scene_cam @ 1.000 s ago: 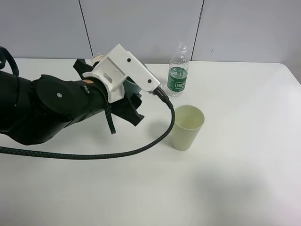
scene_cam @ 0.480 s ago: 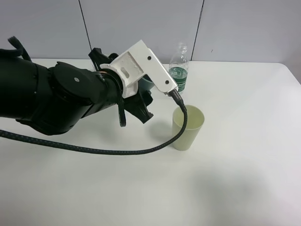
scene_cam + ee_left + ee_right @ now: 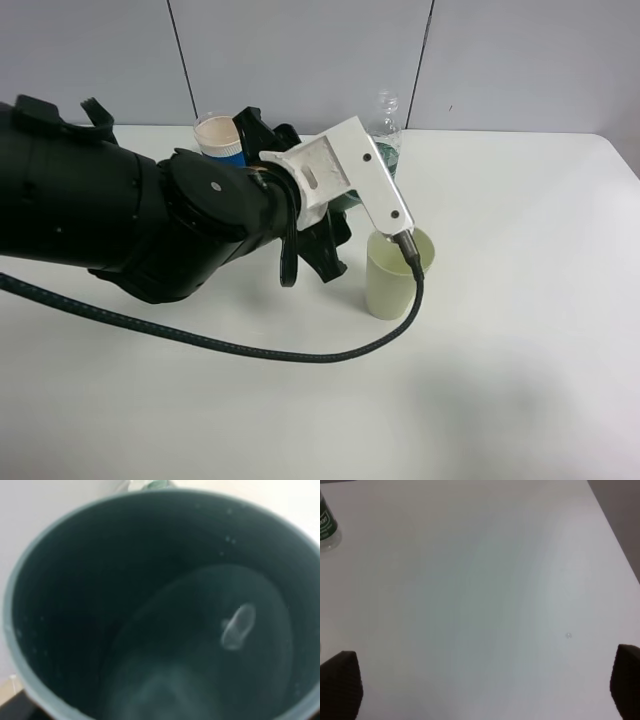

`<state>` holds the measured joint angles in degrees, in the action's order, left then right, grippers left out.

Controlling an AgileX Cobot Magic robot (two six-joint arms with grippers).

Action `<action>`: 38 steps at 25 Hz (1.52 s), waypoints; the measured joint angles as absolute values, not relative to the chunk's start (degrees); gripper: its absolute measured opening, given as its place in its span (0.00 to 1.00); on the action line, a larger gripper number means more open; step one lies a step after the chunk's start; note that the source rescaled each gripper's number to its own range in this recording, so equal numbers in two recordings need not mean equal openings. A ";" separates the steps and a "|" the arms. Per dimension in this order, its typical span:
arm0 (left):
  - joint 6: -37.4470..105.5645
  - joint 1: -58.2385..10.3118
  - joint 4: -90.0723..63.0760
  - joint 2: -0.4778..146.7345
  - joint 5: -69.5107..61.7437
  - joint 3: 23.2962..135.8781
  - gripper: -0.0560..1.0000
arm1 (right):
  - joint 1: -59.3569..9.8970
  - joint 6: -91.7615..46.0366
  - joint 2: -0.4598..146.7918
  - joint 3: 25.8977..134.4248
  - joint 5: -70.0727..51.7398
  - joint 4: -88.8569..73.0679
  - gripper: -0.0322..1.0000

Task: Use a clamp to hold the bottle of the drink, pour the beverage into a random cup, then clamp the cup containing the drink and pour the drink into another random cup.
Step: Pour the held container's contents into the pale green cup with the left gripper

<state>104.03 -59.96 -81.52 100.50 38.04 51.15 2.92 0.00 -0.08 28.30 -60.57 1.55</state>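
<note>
My left gripper (image 3: pixel 330 235) is shut on a dark teal cup (image 3: pixel 60 580), whose inside fills the left wrist view with clear liquid at its bottom. In the high view only a sliver of that teal cup (image 3: pixel 347 203) shows under the white camera mount, just left of and above the pale green cup (image 3: pixel 393 280) standing mid-table. The drink bottle (image 3: pixel 384 118), clear with a green label, stands upright behind them, partly hidden by the arm. My right gripper (image 3: pixel 482 682) is open over bare table, with the bottle (image 3: pixel 326 527) at the edge of its view.
A blue cup with a pale rim (image 3: pixel 217 135) stands at the back left behind the left arm. The arm's black cable (image 3: pixel 300 352) loops across the white table (image 3: pixel 520 350) in front of the pale cup.
The left arm has carried the teal cup rightward until it is beside the pale green cup. The blue cup at the back has come into view. The right gripper's view has no earlier frame.
</note>
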 joint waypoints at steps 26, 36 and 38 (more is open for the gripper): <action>120.50 -60.98 -77.34 104.43 43.54 52.94 0.06 | 2.92 0.00 -0.08 28.30 -60.57 1.55 0.99; 123.46 -60.98 -71.31 104.43 45.41 52.94 0.06 | 2.92 0.00 -0.08 28.30 -60.57 1.55 0.99; 124.00 -60.98 -70.40 104.43 45.70 52.94 0.06 | 2.92 0.00 -0.08 28.30 -60.57 1.55 0.99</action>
